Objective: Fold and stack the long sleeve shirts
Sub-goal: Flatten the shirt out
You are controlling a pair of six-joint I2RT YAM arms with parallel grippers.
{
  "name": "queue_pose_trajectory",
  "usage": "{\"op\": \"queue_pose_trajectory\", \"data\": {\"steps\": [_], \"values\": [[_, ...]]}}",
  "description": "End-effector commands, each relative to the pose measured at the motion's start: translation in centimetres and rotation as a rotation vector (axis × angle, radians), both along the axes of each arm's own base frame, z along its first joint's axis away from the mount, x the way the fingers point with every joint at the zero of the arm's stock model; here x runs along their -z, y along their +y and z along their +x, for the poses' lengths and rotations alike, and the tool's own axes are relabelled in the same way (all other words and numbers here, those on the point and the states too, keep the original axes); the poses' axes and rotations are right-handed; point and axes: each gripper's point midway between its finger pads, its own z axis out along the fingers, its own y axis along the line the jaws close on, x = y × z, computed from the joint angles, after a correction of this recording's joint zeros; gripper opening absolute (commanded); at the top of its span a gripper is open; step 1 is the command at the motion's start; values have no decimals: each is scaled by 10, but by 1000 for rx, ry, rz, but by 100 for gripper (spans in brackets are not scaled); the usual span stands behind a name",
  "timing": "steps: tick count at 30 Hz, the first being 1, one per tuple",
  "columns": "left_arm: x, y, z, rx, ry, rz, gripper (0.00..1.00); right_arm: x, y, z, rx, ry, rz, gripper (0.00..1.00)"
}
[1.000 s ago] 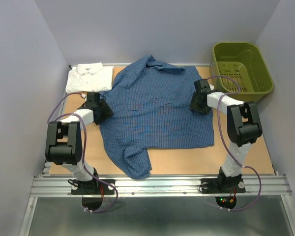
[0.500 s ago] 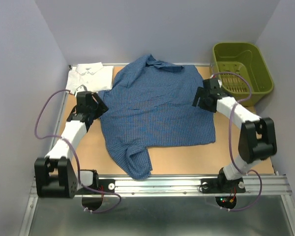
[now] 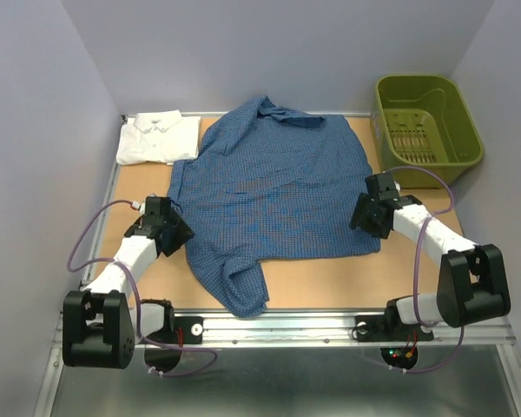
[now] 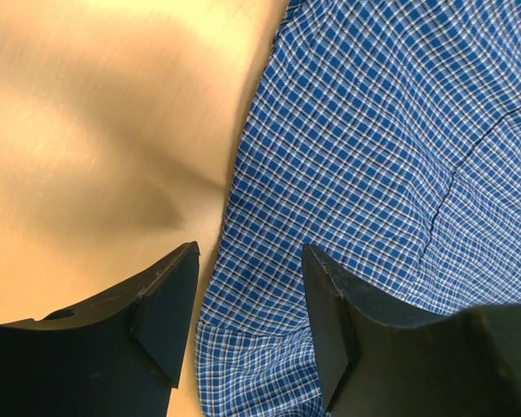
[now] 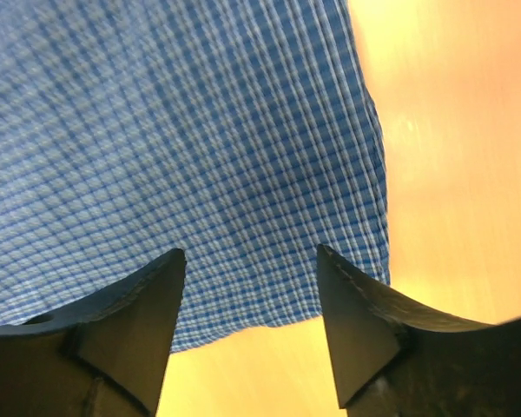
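The dark blue checked shirt [image 3: 273, 195] lies spread across the middle of the table, one sleeve trailing toward the near edge. The white shirt [image 3: 159, 137] lies folded at the far left corner. My left gripper [image 3: 178, 234] is open at the blue shirt's left edge; in the left wrist view the shirt [image 4: 373, 156] and its edge lie between the open fingers [image 4: 169, 304]. My right gripper [image 3: 365, 217] is open over the shirt's near right corner; the right wrist view shows the shirt's hem between its open fingers [image 5: 356, 321].
The olive-green basket [image 3: 425, 122] stands at the far right corner. A metal rail [image 3: 278, 328] runs along the near edge by the arm bases. Grey walls close in the table on three sides.
Both arms have swung toward the near side, from the shirt's upper side edges to its lower left edge and lower right corner. The shirt's upper sides now lie spread wider.
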Motion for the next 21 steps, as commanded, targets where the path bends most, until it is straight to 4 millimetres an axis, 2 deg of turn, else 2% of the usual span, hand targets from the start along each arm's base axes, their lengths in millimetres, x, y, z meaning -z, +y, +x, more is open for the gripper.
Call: {"op": "queue_pose_trajectory", "data": {"steps": [1, 7, 10, 17, 21], "values": [[7, -3, -2, -17, 32, -12, 60, 12, -6, -7, 50, 33, -14, 65], [28, 2, -2, -22, 103, 23, 54, 33, -14, -2, 69, 76, -67, 63], [29, 8, 1, -35, 115, 57, 51, 37, -17, 5, 79, 81, -91, 63], [17, 24, 16, -56, 103, 149, 51, 40, -25, 24, 129, 66, -117, 64], [23, 24, 22, -38, 121, 159, 51, 41, -26, 33, 134, 63, -114, 64]]}}
